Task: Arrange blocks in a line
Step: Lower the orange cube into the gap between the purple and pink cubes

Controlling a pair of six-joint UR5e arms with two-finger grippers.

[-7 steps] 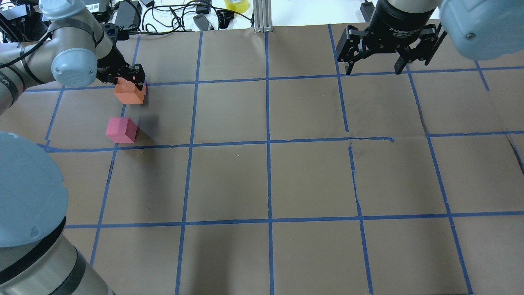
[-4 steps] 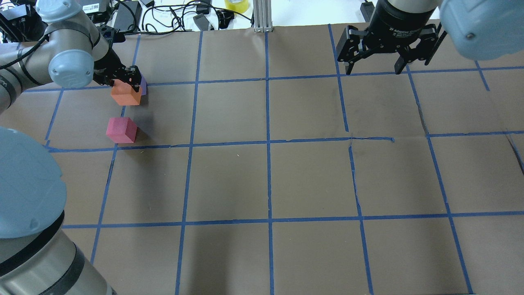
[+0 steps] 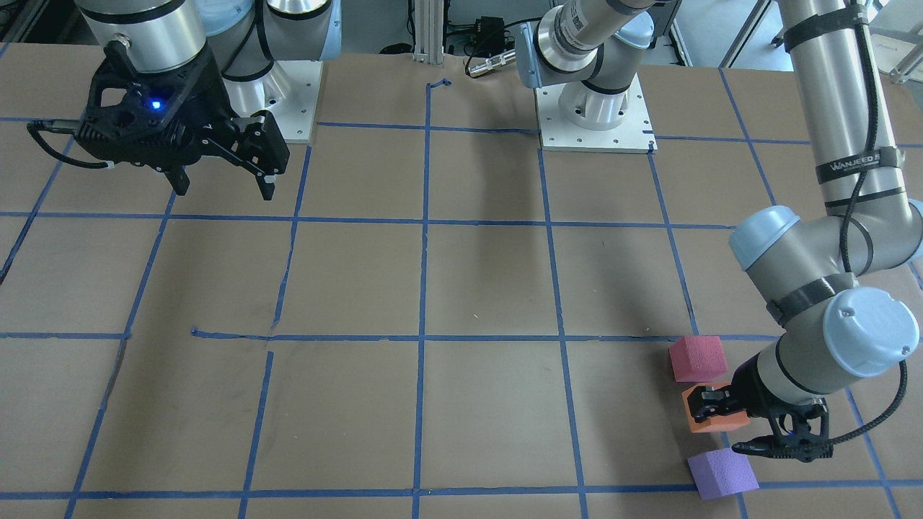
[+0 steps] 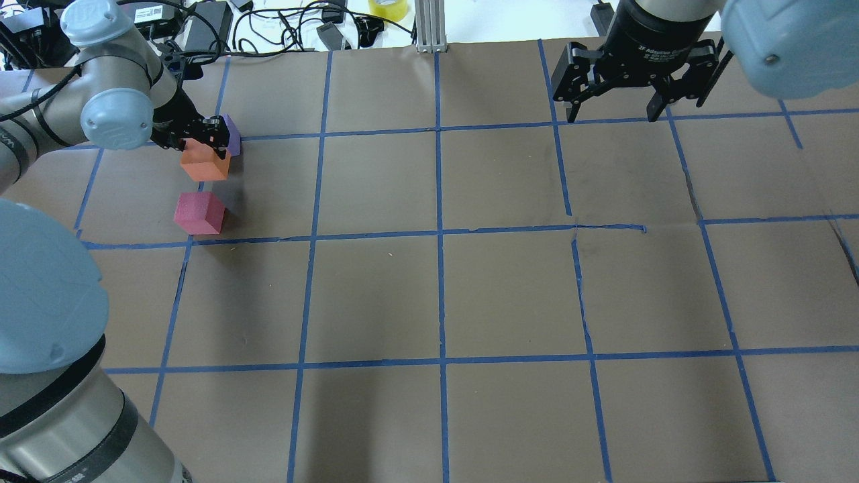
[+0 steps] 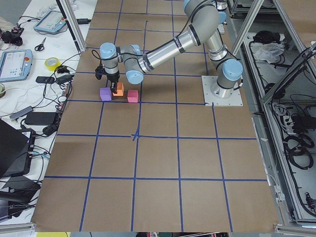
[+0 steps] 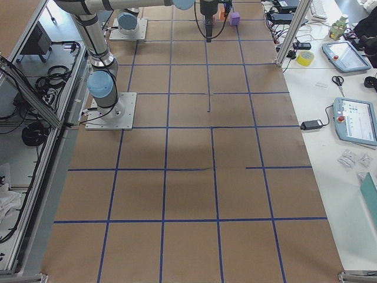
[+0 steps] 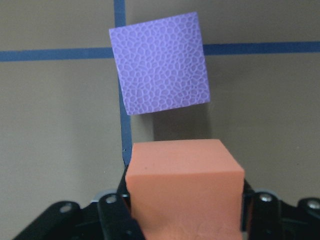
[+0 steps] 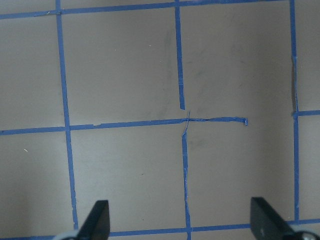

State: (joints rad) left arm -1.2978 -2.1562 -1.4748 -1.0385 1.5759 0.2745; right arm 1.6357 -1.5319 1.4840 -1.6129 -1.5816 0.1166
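Fingers [image 7: 115,220] of the left gripper [image 4: 196,137] clenched on the orange block [image 4: 203,164], pressing two opposite sides, top face free in the left wrist view. Holds it low over the brown-papered desk [image 4: 376,295] at the far left of the overhead view; contact between block and desk impossible to tell. Just nearer the robot, the pinkish-red block [image 4: 198,212], resting flat on the desk, close to the orange one but apart from it. Just beyond the orange block, the purple block [image 4: 233,134], also apart, with a strip of paper showing between, turned a little askew and lying over a crossing of the blue tape lines [image 4: 439,302]. All three in a rough row running away from the robot: pinkish-red nearest, orange in the middle, purple farthest, the row leaning slightly rightward toward its far end.

Further right, square after square of brown paper marked off by tape, with one torn, wandering strip near the middle. Beyond the far edge of the desk, a tangle of black cables [image 4: 282,27] and a roll of yellow tape [image 4: 388,7].

At the far right, the right gripper [image 4: 612,114], well apart from all three blocks. Hangs above the desk near its far edge. Fingers [image 8: 97,222] released and spread wide, gripping nothing; paper and tape lines visible between them in the right wrist view.
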